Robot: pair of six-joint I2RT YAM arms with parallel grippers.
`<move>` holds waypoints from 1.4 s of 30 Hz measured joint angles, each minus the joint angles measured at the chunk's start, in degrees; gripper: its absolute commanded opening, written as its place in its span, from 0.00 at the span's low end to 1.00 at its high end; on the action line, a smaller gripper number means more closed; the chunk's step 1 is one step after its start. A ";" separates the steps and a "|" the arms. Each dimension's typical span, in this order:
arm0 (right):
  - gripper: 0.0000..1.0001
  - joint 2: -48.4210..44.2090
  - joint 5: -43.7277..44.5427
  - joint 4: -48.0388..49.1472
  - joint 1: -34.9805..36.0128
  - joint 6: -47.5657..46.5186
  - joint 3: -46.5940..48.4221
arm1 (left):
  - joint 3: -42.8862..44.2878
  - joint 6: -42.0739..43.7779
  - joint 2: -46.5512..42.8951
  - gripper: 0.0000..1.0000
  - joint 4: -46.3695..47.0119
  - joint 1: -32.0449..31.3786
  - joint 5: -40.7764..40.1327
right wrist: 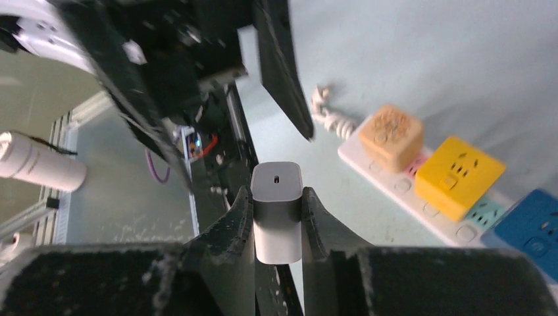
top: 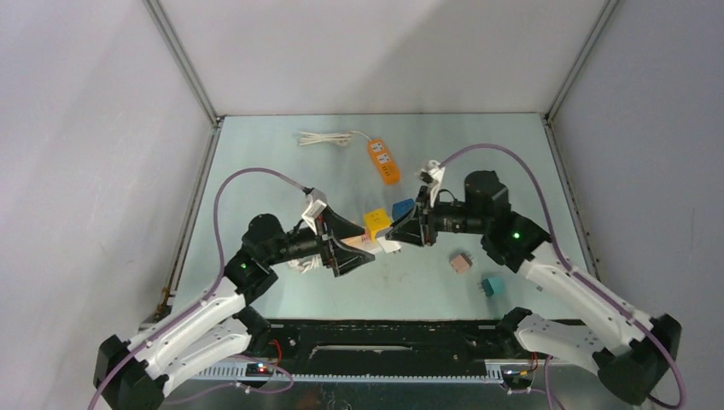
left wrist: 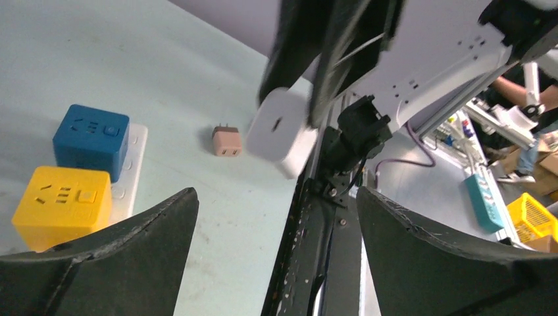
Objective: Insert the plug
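The white plug [right wrist: 276,217] is squeezed tight in the right gripper [right wrist: 276,191], near the white power strip [right wrist: 393,185]. Free holes show beside the yellow cube [right wrist: 460,176]. The left gripper [left wrist: 276,195] gapes wide, holding nothing.

Your plug [right wrist: 277,210] is a white, round-cornered block with a small slot in the face turned to the right wrist camera. It stands upright, pinched by the right end effector [right wrist: 276,197] and held clear of the bench [right wrist: 421,59], with its prongs hidden. At its 3 o'clock in that view the white power strip [right wrist: 397,186] lies flat on the bench, carrying a tan cube [right wrist: 390,137], a yellow cube [right wrist: 459,176] and a blue cube [right wrist: 533,227] in a row.
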 measured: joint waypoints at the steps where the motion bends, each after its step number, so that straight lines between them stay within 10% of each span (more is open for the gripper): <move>1: 0.00 -1.88 0.70 1.14 -0.04 0.98 0.00 | -0.44 -1.55 1.27 0.94 2.89 0.00 0.04; 11: 0.00 -7.52 2.58 11.34 -0.13 9.29 0.00 | -0.72 -14.03 11.17 0.76 30.51 -0.44 5.03; 26: 0.00 -6.40 2.36 14.67 -0.22 12.79 0.00 | 0.13 -16.68 16.26 0.56 37.73 -2.32 6.01; 33: 0.00 -6.12 1.05 15.32 -0.11 12.68 0.00 | 1.20 -17.42 17.11 0.01 38.56 -2.23 5.57; 35: 0.16 -6.12 0.72 15.26 -0.37 12.11 0.00 | 1.31 -18.03 17.16 0.00 38.18 -2.10 5.42; 38: 0.70 -6.12 0.17 14.03 -0.83 11.02 0.04 | 1.53 -17.38 16.96 0.00 36.22 -2.03 5.46; 42: 0.94 -5.05 -0.31 8.11 -1.84 8.11 0.83 | 4.39 -10.38 14.82 0.00 23.15 -2.36 5.55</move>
